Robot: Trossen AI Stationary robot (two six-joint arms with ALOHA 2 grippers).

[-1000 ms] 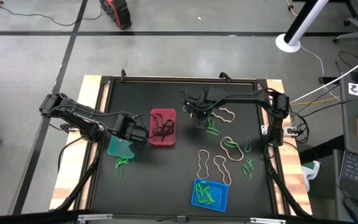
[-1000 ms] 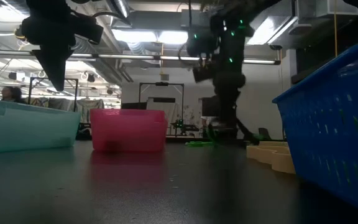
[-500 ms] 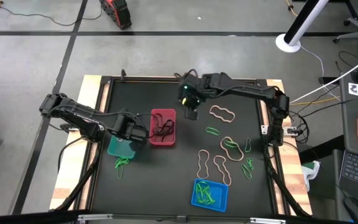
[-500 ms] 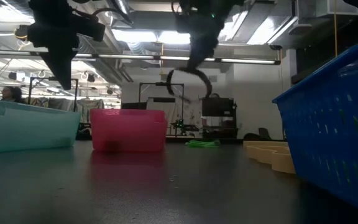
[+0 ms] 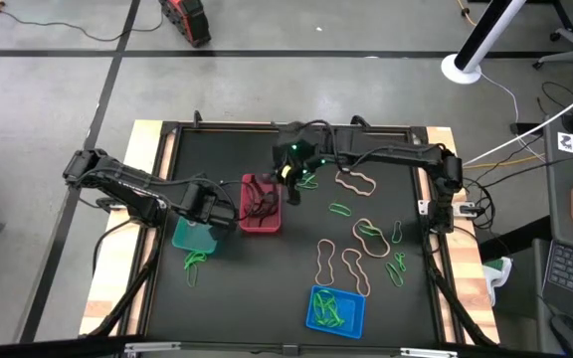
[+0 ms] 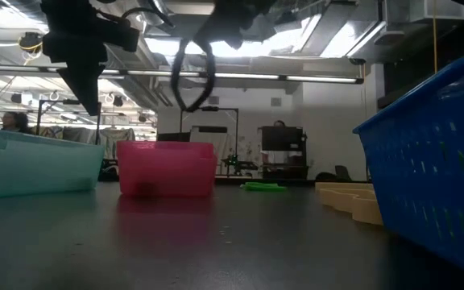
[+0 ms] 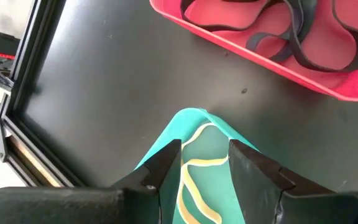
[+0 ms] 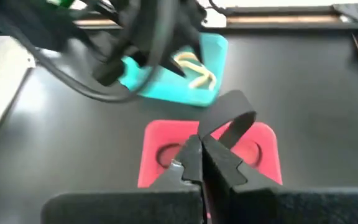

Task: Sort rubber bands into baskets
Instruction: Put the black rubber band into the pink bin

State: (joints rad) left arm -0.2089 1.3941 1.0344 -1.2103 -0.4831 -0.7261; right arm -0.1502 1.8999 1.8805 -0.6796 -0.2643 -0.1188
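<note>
- Right gripper [image 8: 201,163] had its fingers pressed together on a black rubber band [image 8: 232,118], pinching it; in the high view this gripper [image 5: 288,185] hung at the centre of the frame, over the right edge of the red basket [image 5: 260,204].
- From table height, the black band [image 6: 192,76] dangled as a loop at upper centre, above the red basket [image 6: 166,169].
- Left gripper [image 7: 205,158] sat with its fingers spread, holding nothing, over the teal basket [image 7: 213,146], where a tan band [image 7: 194,180] lay; in the high view it [image 5: 207,207] showed left of centre, with the teal basket [image 5: 195,237] just below it.
- Nearest the bottom edge of the high view, the blue basket [image 5: 335,309] held green bands.
- Above it, loose tan bands [image 5: 352,269] and green bands [image 5: 398,267] lay on the black table [image 5: 257,298], right of centre.
- Another green band [image 5: 195,264] lay below the teal basket, at lower left.
- Black bands [image 5: 263,205] rested inside the red basket.
- Farthest up, one tan band [image 5: 357,182] lay near the right arm.
</note>
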